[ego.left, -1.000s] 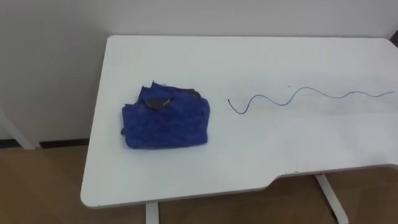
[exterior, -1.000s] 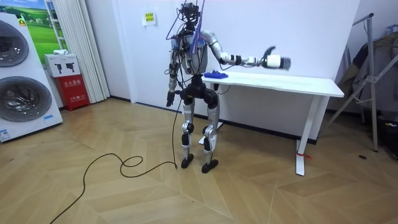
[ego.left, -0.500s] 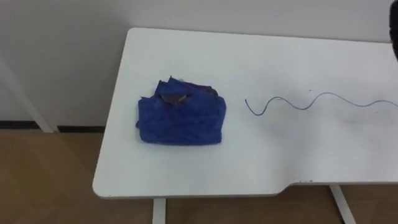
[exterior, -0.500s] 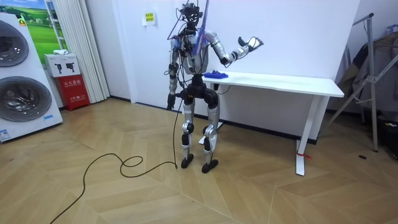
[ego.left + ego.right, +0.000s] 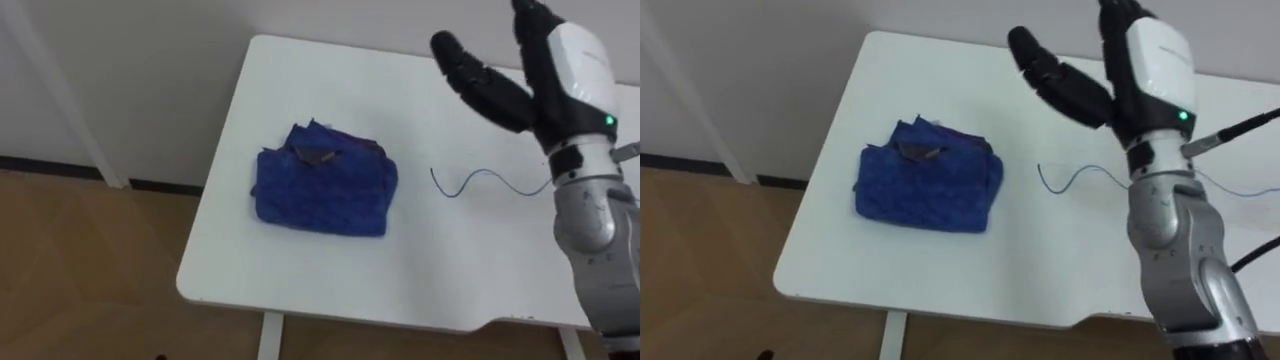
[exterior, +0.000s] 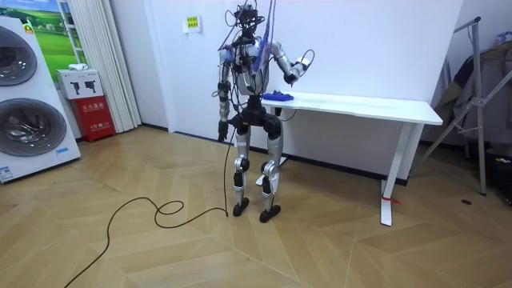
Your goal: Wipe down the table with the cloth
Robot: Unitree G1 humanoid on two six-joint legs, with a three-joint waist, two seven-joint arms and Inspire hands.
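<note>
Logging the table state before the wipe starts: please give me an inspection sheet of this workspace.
Surface: white table, marked with a wavy blue line on its right part.
Job's things: blue cloth, bunched, lying flat near the table's left end, with no hand touching it.
Clutter: nothing seen.
Hands: right hand raised above the table, fingers straight, holding nothing; left hand hangs by the robot's side.
Cables: nothing seen apart from the robot's own.
Surroundings: wood floor, washing machine at the room view's left, metal rack at its right.
</note>
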